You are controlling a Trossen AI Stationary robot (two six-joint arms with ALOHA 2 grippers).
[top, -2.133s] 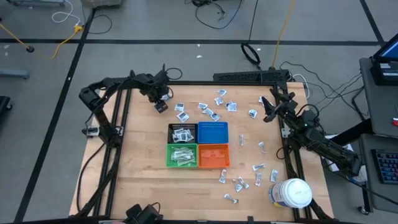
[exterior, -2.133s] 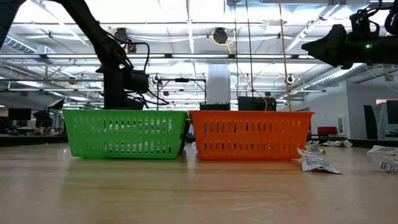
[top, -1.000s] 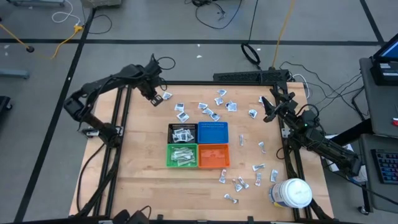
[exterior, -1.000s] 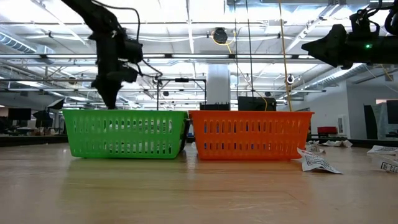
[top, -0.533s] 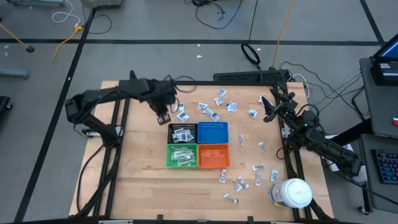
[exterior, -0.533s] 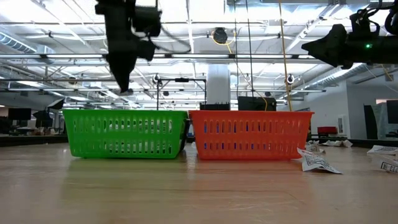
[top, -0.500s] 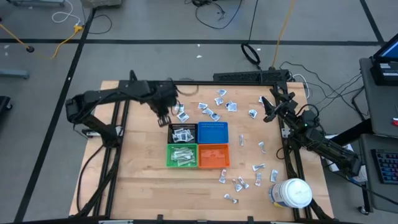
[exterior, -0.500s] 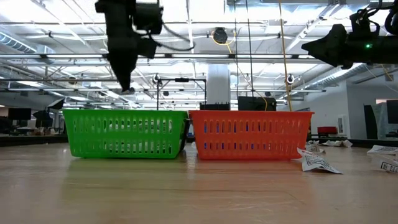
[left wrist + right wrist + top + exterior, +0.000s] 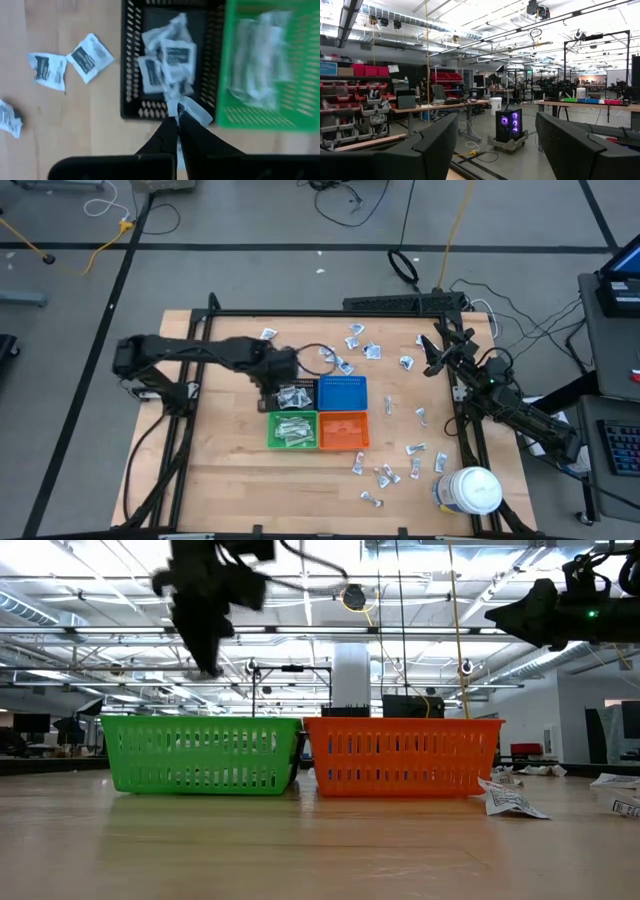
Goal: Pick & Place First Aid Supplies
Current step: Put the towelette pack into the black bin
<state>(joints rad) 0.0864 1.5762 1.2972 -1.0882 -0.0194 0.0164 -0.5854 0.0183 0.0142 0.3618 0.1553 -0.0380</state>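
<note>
My left gripper [image 9: 177, 119] is shut on a small white packet [image 9: 194, 112] and hangs over the black bin [image 9: 293, 394], near the wall it shares with the green bin [image 9: 292, 430]. The black bin holds several squarish packets [image 9: 167, 62]; the green bin holds longer strips [image 9: 260, 60]. More first aid supplies lie loose on the table at the far side [image 9: 352, 342] and at the near right [image 9: 385, 474]. My right gripper [image 9: 430, 356] stands open and raised at the table's far right, with nothing between its fingers [image 9: 427, 145]. My left gripper pinches the white packet by one edge [image 9: 183, 107] between its two fingertips. The fingers come from above, pointing down. The packet is lifted clear and sticks out to one side of the fingertips, above the black bin's wall.
A blue bin [image 9: 342, 392] and an orange bin [image 9: 343, 430] stand right of the black and green ones, the four forming a square. A large white jar [image 9: 470, 490] stands at the near right corner. Two packets [image 9: 70, 62] lie on bare wood beside the black bin.
My left gripper has travelled from the table's far left toward the right and near edges, shut on the packet, and has come over the black bin. The packet has gone with it, clear of the table. My right arm has kept still.
</note>
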